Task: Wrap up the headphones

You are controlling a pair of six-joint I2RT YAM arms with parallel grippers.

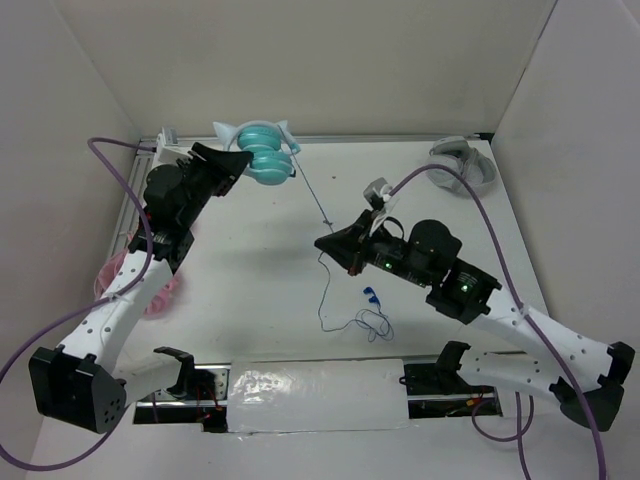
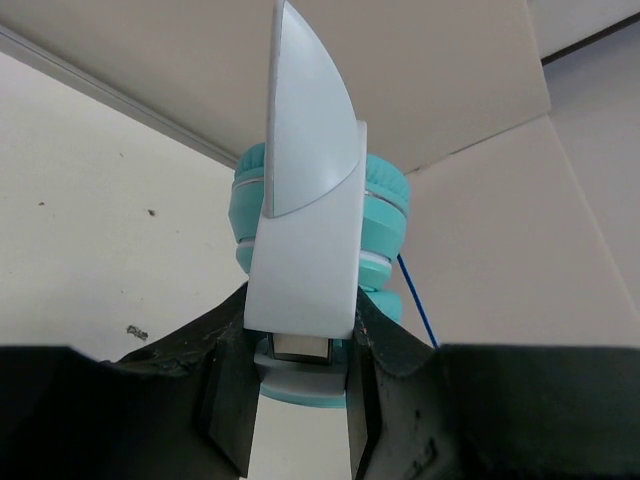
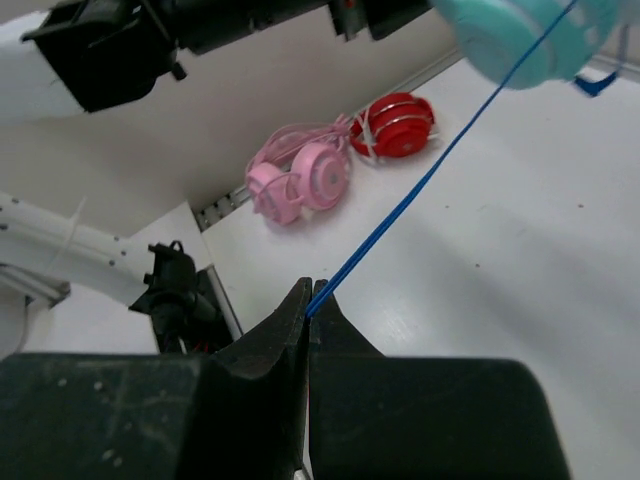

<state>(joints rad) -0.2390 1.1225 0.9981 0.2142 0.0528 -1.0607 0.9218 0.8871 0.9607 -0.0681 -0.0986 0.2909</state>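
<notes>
Left gripper (image 2: 300, 395) clamps headphones (image 2: 385, 210) by headband (image 2: 305, 260) between jaws — looks light, rigid. Right gripper (image 3: 309, 300) pinches cable (image 3: 420, 185) at tips — thin, limp, likely slippery.

On my right wrist feed, the right claw (image 3: 308, 300) is pinched tight on the blue cable (image 3: 430, 170), which runs taut up to the teal headphones (image 3: 510, 40) at top right. Pink headphones (image 3: 300, 180) and red headphones (image 3: 395, 125) lie side by side on the bench (image 3: 560, 300).
</notes>
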